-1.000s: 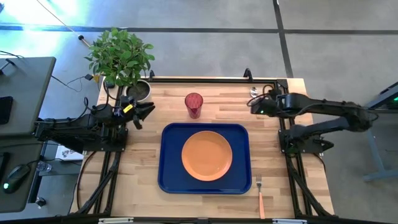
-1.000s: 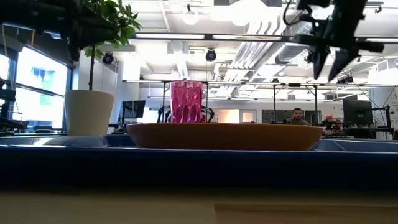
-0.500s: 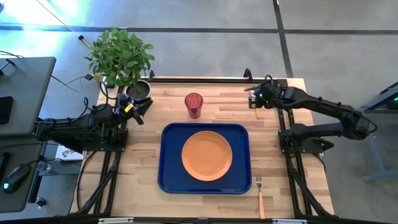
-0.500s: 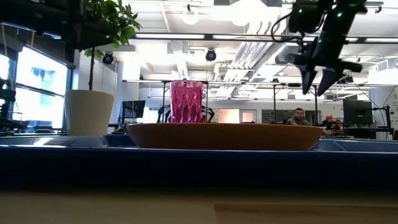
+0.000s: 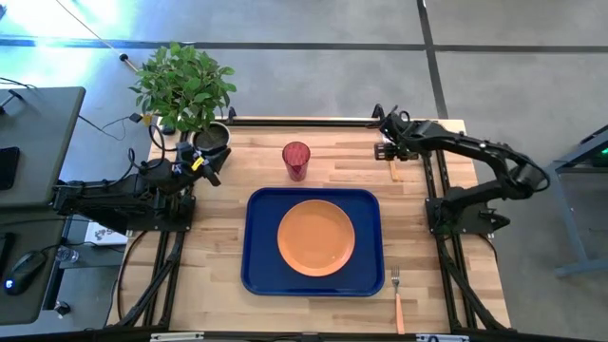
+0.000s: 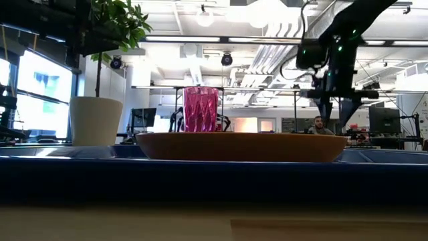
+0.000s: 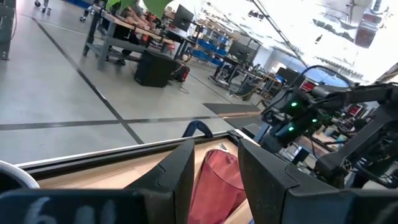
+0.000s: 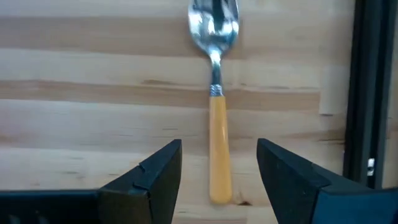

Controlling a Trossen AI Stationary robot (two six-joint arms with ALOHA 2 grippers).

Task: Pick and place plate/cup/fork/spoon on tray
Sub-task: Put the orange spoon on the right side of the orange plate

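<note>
1. The right hand [image 5: 388, 150] hangs over the far right part of the wooden surface [image 5: 237, 171], directly above the spoon [image 8: 214, 93]. Its fingers are spread apart with nothing between them, and the yellow-orange handle lines up with the gap. That looks like the set-up for a straight-down pick of the spoon.
2. The spoon lies flat on the wood, well apart from the tray [image 5: 256, 275], its shiny metal bowl at one end and a smooth, slim plastic-looking handle at the other. A handle this low and thin probably needs a pinch close to the wood.
3. The plate [image 5: 315, 237], round, plain and orange, already sits in the middle of the dark blue tray, which has rounded corners and a raised rim.
4. The cup [image 5: 295, 160], red, see-through and ribbed, stands upright on the wood just beyond the tray's far edge.
5. The fork [image 5: 397, 296] lies just off the tray's near right corner, tines toward the far side.
6. The left hand [image 5: 207, 161] waits near the plant pot [image 5: 213, 139], fingers parted and empty, pointed toward the cup.
</note>
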